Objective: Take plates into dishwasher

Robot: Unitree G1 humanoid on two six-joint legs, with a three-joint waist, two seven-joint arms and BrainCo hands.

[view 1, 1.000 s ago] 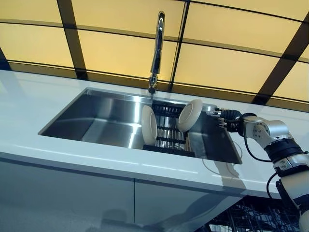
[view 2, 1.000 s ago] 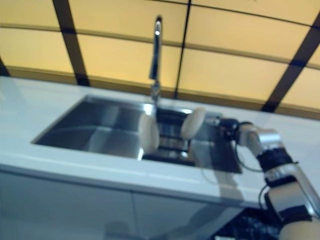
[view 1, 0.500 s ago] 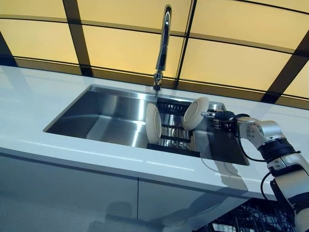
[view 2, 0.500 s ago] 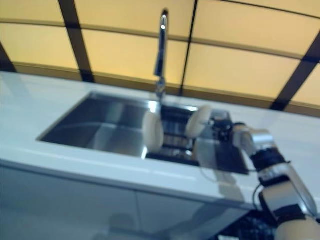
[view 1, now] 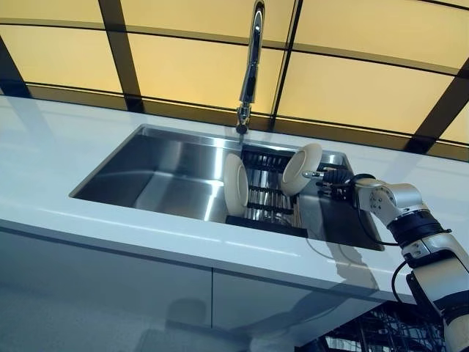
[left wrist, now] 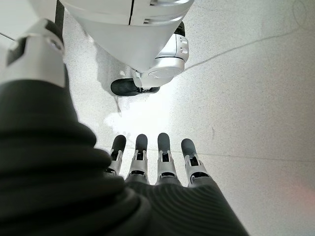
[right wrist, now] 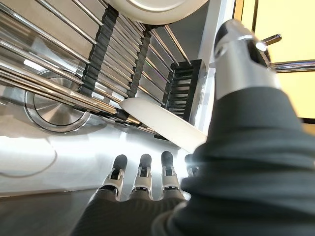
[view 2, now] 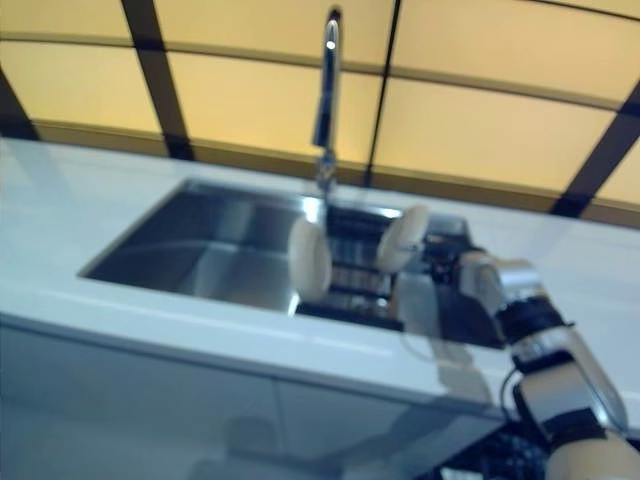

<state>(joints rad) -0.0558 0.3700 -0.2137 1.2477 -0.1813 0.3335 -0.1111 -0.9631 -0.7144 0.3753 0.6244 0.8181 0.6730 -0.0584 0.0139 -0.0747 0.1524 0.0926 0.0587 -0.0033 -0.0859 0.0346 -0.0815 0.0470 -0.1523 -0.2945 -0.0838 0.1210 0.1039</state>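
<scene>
Two white plates stand on edge in a dark wire rack at the right end of the steel sink: a left plate and a right plate that leans to the right. My right hand reaches in from the right, close beside the right plate's rim. In the right wrist view the hand has straight fingers and a raised thumb, and a white plate edge lies just past the fingertips. A second plate shows farther off. My left hand hangs open over the floor.
A tall chrome faucet stands behind the sink, just left of the rack. The white countertop surrounds the sink. A wire dishwasher basket shows below the counter at the lower right. A drain lies under the rack bars.
The camera has shifted, so the whole scene sits a little differently. My right hand has moved closer to the right plate's rim. The plates have not moved.
</scene>
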